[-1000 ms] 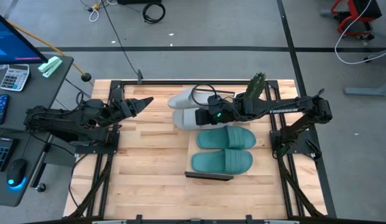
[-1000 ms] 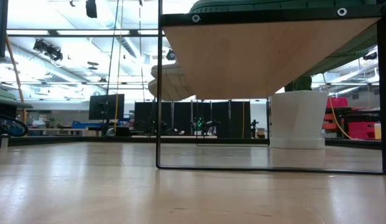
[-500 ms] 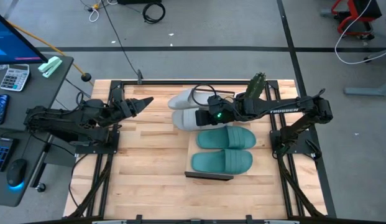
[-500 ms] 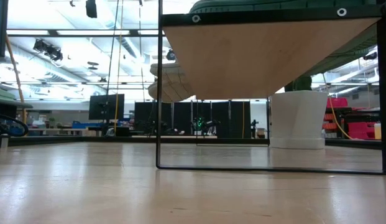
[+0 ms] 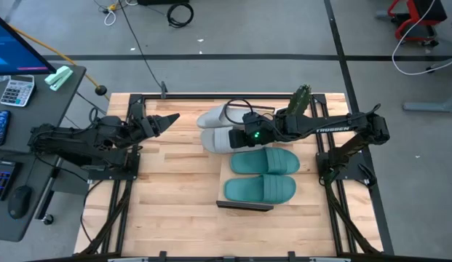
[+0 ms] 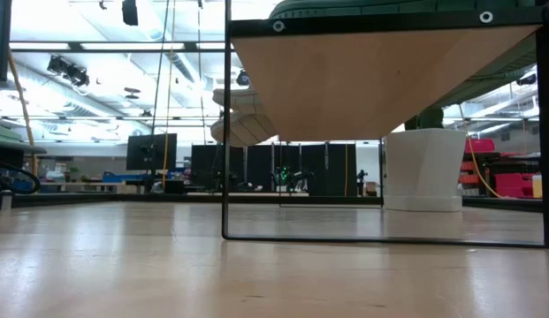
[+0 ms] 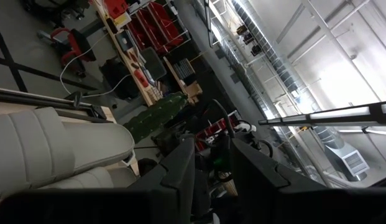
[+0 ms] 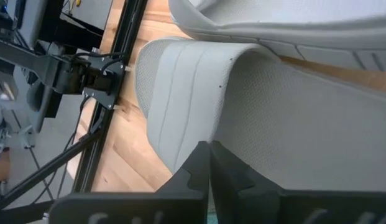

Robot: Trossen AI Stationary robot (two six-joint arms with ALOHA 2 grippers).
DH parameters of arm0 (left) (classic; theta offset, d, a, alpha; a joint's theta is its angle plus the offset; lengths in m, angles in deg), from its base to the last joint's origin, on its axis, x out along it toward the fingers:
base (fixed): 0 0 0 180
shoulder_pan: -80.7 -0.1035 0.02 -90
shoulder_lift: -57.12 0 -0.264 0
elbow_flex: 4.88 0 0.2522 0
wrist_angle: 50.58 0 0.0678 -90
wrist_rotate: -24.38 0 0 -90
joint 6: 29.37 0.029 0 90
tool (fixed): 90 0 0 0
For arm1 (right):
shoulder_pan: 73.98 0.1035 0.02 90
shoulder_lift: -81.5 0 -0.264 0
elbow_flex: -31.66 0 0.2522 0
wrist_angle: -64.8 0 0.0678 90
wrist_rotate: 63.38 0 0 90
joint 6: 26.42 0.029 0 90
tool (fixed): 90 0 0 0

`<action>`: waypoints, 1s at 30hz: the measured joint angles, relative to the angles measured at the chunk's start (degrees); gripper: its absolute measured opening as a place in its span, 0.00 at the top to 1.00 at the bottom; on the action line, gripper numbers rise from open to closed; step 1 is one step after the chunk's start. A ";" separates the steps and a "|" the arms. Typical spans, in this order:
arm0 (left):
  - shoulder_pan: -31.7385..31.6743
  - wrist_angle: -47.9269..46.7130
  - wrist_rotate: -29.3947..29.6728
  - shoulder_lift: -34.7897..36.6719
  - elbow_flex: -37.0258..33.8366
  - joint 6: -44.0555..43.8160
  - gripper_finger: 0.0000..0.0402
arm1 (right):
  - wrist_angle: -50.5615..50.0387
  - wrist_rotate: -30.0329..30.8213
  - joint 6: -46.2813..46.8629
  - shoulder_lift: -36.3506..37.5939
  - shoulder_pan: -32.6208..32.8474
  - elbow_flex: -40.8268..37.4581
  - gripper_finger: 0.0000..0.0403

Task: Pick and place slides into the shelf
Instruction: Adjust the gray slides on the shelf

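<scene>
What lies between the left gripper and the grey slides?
In the high view, only bare slatted tabletop separates the left gripper from the grey slides.

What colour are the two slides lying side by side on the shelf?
Teal-green slides, both of them; the high view shows it best.

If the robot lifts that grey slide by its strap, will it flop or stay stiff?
Probably bends a little: the grey slide looks rubbery, with a wide arched strap that holds its shape. It seems light. The right gripper is shut at the strap; its textured surface likely resists slipping.

Bright, even light; ceiling glare
</scene>
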 joint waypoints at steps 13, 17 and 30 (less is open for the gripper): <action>-0.01 -0.01 0.00 0.00 -0.02 -0.03 0.73 | -5.32 3.37 -4.44 5.14 0.11 0.00 0.88; -0.01 -0.01 0.00 -0.02 -0.02 -0.04 0.73 | -5.73 5.11 -6.73 5.86 -0.52 0.02 0.90; -0.01 -1.84 0.43 -0.13 -0.02 -1.09 0.73 | -1.44 -0.22 -15.58 5.84 -3.01 0.02 0.85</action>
